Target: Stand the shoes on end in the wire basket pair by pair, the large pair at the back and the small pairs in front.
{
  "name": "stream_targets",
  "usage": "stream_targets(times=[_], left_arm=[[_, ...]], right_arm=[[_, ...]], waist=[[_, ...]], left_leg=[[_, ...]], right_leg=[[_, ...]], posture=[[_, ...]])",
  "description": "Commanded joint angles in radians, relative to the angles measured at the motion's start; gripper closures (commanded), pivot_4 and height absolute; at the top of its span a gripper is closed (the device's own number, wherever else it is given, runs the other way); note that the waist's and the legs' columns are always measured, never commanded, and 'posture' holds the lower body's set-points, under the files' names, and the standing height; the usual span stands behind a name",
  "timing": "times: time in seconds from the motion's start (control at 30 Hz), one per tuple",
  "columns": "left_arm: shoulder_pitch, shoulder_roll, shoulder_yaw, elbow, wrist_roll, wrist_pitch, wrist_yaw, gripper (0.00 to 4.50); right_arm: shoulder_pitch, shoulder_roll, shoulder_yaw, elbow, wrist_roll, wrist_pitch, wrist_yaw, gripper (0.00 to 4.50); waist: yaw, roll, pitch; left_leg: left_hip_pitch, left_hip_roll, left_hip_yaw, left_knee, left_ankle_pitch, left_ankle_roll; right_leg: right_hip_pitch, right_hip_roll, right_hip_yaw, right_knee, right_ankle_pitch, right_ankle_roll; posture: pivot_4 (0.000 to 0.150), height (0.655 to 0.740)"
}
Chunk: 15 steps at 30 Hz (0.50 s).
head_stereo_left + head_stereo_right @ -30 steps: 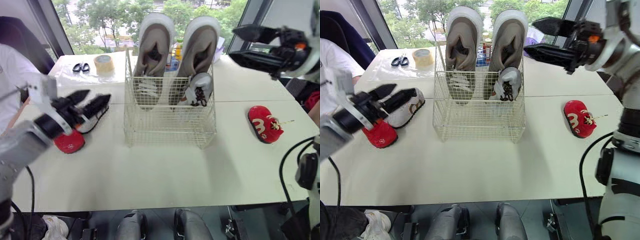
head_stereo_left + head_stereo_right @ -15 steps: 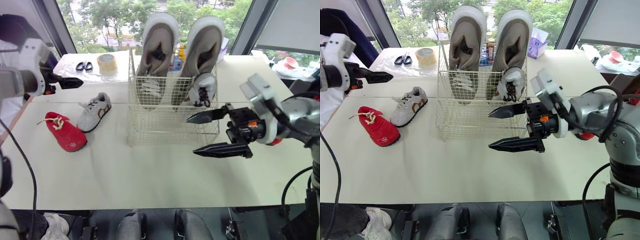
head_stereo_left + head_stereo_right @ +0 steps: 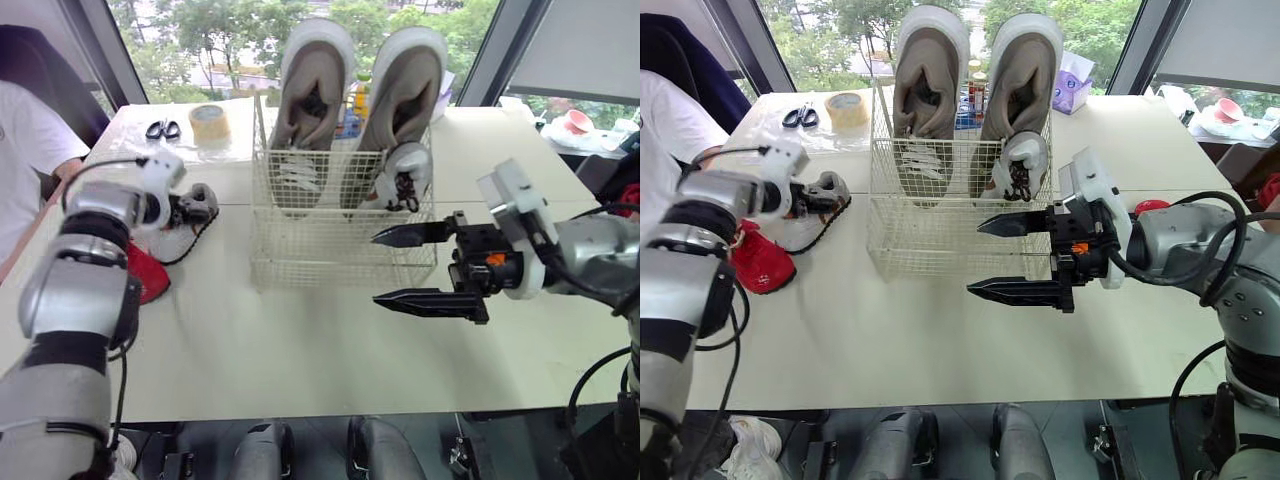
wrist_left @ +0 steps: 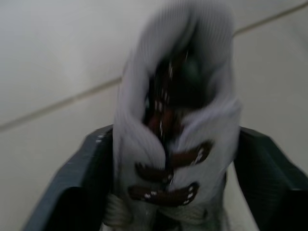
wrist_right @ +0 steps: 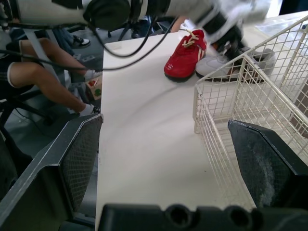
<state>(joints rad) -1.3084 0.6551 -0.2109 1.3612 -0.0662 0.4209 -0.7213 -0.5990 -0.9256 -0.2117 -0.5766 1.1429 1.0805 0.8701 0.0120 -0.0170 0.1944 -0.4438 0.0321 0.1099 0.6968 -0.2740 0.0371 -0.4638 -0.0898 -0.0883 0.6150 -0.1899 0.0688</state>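
Observation:
The wire basket (image 3: 345, 235) stands mid-table with two large taupe shoes (image 3: 310, 85) on end at its back. One small white shoe (image 3: 402, 178) leans in the front right of the basket. Its mate (image 4: 175, 120) lies on the table left of the basket, between the fingers of my open left gripper (image 3: 192, 209). My left arm partly hides a red shoe (image 3: 150, 276). The other red shoe (image 3: 1150, 207) peeks out behind my right arm. In front of the basket's right side my right gripper (image 3: 400, 268) hovers open with nothing in it.
A tape roll (image 3: 207, 124) and scissors (image 3: 160, 130) lie at the table's far left corner. A person in white (image 3: 25, 135) sits by the left edge. A purple tissue box (image 3: 1072, 85) stands behind the basket.
My left gripper has swung down from the far left onto the white shoe on the table. The right gripper has come down in front of the basket, still open.

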Motion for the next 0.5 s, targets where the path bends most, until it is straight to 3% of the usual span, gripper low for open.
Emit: stream_targets(times=[0.03,0.1,0.17,0.4,0.5], left_arm=[[-0.007,0.002,0.051,0.006,0.043,-0.01,0.039,2.84],[-0.016,-0.003,0.079,0.004,0.052,-0.008,0.033,3.65],[-0.038,0.001,0.113,-0.001,0.05,-0.011,0.023,4.18],[-0.178,0.057,0.313,-0.07,-0.045,-0.063,0.081,4.26],[-0.176,0.056,0.489,-0.297,-0.182,-0.093,0.19,4.26]], right_arm=[[0.008,-0.027,-0.058,-0.034,0.059,0.001,-0.044,0.0],[0.018,-0.031,-0.067,-0.039,0.079,-0.004,-0.071,0.0],[0.019,-0.032,-0.065,-0.038,0.09,-0.011,-0.085,0.0],[-0.003,-0.033,-0.031,0.0,0.071,-0.044,-0.057,0.0],[-0.047,-0.024,-0.029,0.052,0.092,-0.048,-0.037,0.0]], waist=[[0.001,0.0,0.0],[0.001,0.0,0.0],[0.001,0.0,0.0],[0.002,-0.004,0.001],[0.0,-0.004,0.001]], left_leg=[[0.001,0.0,0.0,0.0,0.0,0.0],[0.001,0.0,0.0,0.001,0.0,0.001],[0.001,-0.001,0.0,0.002,0.0,0.001],[-0.001,-0.001,-0.001,0.003,-0.001,0.001],[-0.001,-0.001,-0.001,0.003,-0.001,0.002]], right_leg=[[0.001,0.0,0.0,0.0,0.0,0.0],[0.002,-0.001,0.0,0.0,0.0,0.0],[0.002,-0.002,0.0,0.0,0.0,0.0],[0.002,-0.001,-0.001,0.0,0.0,0.0],[0.002,-0.002,-0.001,0.0,0.001,0.001]], posture=[[0.15,0.74],[0.15,0.74],[0.15,0.74],[0.15,0.74],[0.15,0.74]])
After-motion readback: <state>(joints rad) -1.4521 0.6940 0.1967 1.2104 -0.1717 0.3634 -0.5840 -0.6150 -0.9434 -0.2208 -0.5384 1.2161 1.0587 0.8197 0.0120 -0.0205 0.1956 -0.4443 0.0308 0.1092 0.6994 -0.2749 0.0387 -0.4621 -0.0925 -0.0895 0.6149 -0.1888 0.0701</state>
